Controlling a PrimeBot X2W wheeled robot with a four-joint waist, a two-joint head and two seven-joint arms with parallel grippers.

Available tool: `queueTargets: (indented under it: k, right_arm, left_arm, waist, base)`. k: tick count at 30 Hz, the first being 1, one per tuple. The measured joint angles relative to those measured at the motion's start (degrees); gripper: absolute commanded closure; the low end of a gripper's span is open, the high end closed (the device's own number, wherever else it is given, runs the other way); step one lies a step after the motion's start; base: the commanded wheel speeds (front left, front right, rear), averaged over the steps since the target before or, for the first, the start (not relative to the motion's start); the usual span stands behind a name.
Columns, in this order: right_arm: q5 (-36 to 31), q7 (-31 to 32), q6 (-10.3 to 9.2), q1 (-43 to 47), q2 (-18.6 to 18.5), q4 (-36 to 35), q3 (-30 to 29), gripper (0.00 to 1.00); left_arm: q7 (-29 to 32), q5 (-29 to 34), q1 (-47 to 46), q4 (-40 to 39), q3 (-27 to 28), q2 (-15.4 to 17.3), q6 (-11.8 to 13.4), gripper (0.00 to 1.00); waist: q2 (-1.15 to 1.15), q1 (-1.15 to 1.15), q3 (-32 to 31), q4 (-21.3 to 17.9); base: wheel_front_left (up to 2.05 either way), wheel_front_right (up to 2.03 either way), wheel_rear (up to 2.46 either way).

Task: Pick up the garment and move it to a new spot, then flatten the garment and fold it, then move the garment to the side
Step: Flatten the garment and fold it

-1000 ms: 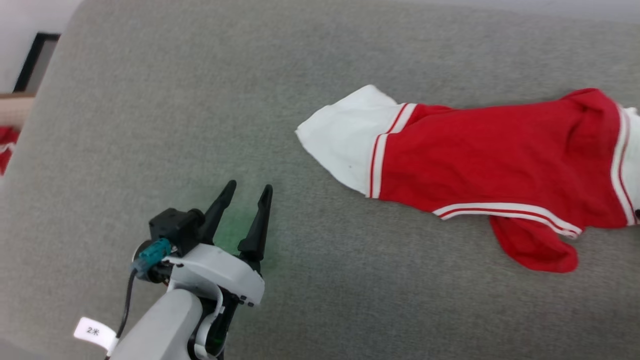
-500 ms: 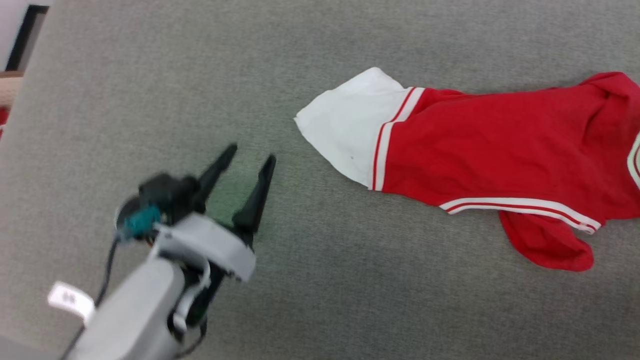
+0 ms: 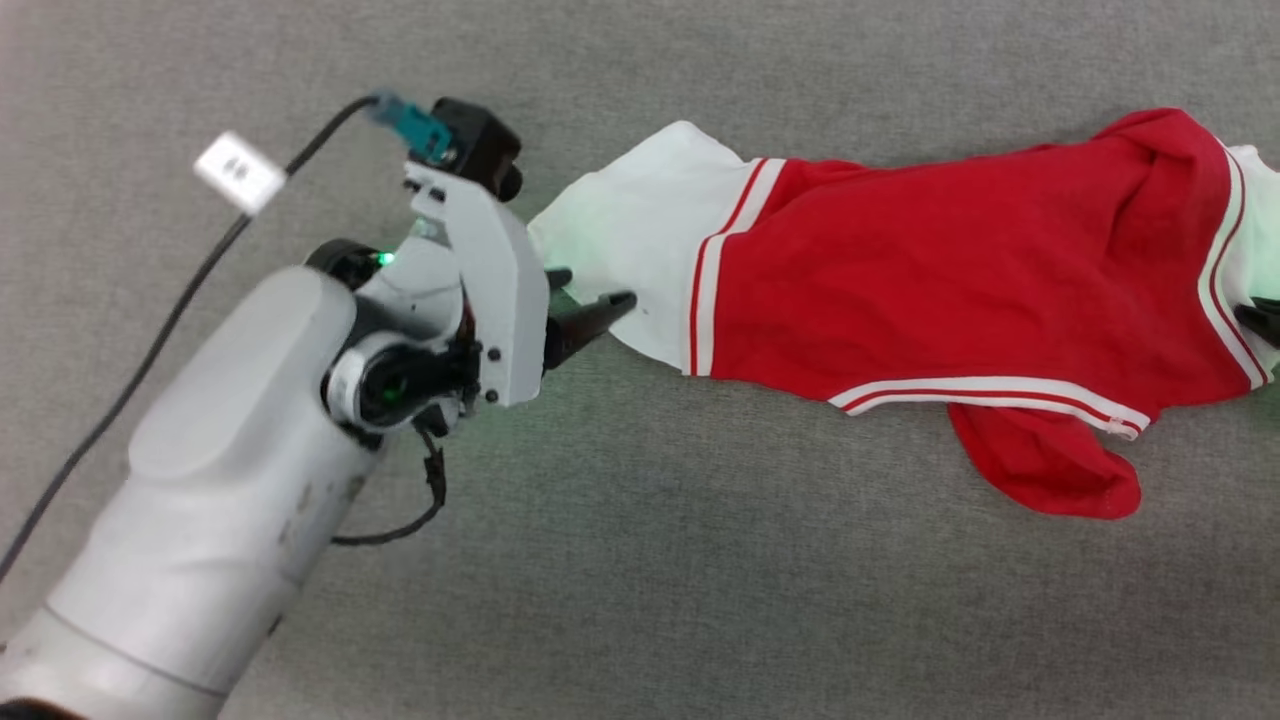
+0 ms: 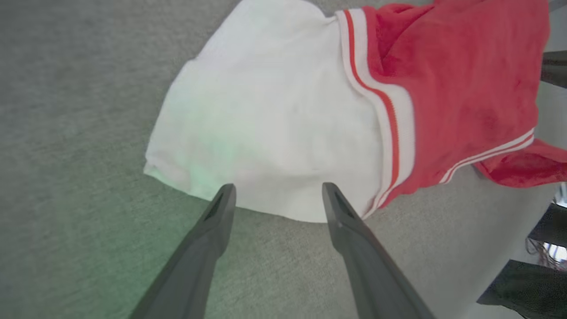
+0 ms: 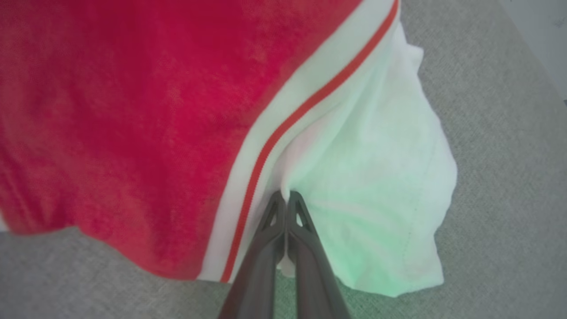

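Observation:
The garment (image 3: pixel 950 290) lies stretched out on a grey fabric surface (image 3: pixel 700 600), red in the middle with a white panel at each end and striped trim. My left gripper (image 3: pixel 592 288) is open at the left white panel. In the left wrist view its fingertips (image 4: pixel 228 195) straddle that panel's near edge (image 4: pixel 274 133) without pinching it. My right gripper (image 5: pixel 287 197) is shut on a fold of the garment's other white panel (image 5: pixel 376 186), right beside the red stripe. In the head view its dark tip (image 3: pixel 1258 318) shows at the garment's right end.
A red flap of the garment (image 3: pixel 1050 470) sticks out toward the front. My left arm's cable with a white tag (image 3: pixel 240 172) runs off to the left. In the left wrist view the surface's edge and dark shapes (image 4: pixel 531 283) lie at the lower right.
The head view has shifted. My left arm has swung from the bare surface up to the garment's left white panel, still open. A right gripper tip now shows at the garment's right end.

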Motion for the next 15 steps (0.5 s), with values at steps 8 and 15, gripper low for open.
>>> queueTargets:
  k: [8,15]
  right_arm:
    - [-0.16,0.42,0.00,-1.24,1.10,-0.18,-0.07,1.00]
    - [-0.13,0.16,0.02,-2.12,1.12,-0.41,-0.07,1.00]
  left_arm:
    - [12.87,-6.58,-3.85,4.30,-2.65,-1.90,-0.93,0.00]
    - [11.66,-7.55,-4.99,8.43,-3.65,-4.10,-1.41,0.00]
  waist:
    - [0.00,0.00,1.19,-1.46]
    - [0.00,0.00,2.31,-1.78]
  base:
    - [0.00,0.00,0.00]
    - [0.00,0.00,0.00]
